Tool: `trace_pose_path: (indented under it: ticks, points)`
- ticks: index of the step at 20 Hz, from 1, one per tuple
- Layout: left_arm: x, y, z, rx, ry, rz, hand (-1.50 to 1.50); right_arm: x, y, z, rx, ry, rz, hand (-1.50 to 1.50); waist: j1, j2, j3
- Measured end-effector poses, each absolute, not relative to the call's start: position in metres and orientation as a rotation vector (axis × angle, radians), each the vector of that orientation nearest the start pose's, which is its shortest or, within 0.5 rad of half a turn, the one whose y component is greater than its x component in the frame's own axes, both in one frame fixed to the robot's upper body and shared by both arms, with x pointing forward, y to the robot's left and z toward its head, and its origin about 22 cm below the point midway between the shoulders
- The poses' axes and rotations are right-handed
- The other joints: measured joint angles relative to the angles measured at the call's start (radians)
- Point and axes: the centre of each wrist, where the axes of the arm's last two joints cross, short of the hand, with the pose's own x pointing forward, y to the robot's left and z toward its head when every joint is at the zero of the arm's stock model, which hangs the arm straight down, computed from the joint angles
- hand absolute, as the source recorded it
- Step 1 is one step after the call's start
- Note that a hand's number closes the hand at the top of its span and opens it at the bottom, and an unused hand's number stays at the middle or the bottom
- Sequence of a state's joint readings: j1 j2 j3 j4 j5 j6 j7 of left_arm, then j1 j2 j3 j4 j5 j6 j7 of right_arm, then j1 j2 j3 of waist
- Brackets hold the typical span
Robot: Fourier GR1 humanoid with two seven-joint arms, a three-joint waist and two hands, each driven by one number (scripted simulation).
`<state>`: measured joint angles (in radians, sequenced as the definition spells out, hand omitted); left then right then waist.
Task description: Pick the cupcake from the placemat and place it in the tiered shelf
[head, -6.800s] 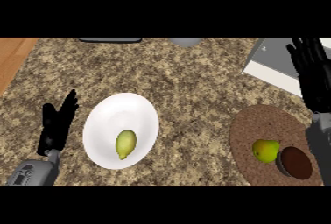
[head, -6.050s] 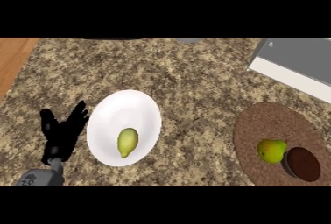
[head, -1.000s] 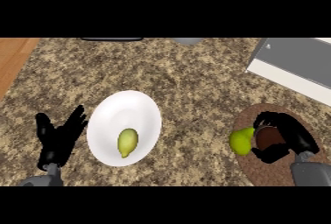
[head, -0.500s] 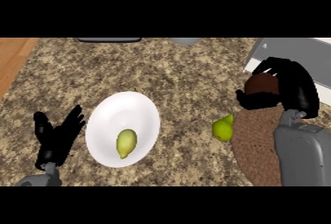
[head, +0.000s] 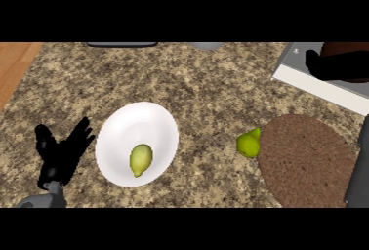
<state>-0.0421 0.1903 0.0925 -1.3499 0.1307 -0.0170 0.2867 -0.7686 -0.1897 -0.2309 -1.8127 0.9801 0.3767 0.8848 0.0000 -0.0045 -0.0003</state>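
My right hand [head: 333,67] is at the upper right edge of the head view, over the white tiered shelf [head: 311,84], curled round the brown cupcake [head: 347,52]. Only part of the cupcake shows past the fingers and the view's edge. The round brown placemat [head: 306,158] lies at the lower right with nothing on it. My left hand [head: 62,154] rests open at the lower left, fingers up, beside the white plate [head: 138,128].
A green pear [head: 249,143] lies on the counter against the placemat's left edge. A yellow-green fruit [head: 140,159] lies on the plate. My right forearm [head: 359,179] runs along the right edge. A grey object [head: 207,46] and a dark one [head: 122,44] sit at the counter's back edge.
My right hand closed on the cupcake at the placemat, lifted it and carried it up and right to the shelf. The pear was pushed off the placemat onto the counter. Left hand barely moved.
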Motion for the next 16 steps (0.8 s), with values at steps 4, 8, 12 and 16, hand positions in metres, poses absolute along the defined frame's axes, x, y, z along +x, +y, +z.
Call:
trace_pose_path:
  ticks: [4, 8, 12, 16]
  points:
    - [0.246, 0.300, -0.025, 0.095, -1.113, 0.043, 0.00, 0.313, -0.246, 0.313, -1.204, -1.336, 0.220, 1.50, 0.004, 0.002, 0.000]
    - [0.249, 0.299, -0.027, 0.087, -1.121, 0.038, 0.00, 0.322, -0.272, 0.339, -1.225, -1.323, 0.167, 1.50, 0.005, 0.003, 0.001]
    - [0.251, 0.296, -0.025, 0.089, -1.119, 0.038, 0.00, 0.335, -0.302, 0.358, -1.245, -1.318, 0.126, 1.50, 0.009, 0.005, 0.001]
    - [0.253, 0.288, -0.026, 0.092, -1.118, 0.039, 0.00, 0.348, -0.326, 0.365, -1.253, -1.309, 0.123, 1.50, 0.010, 0.006, 0.001]
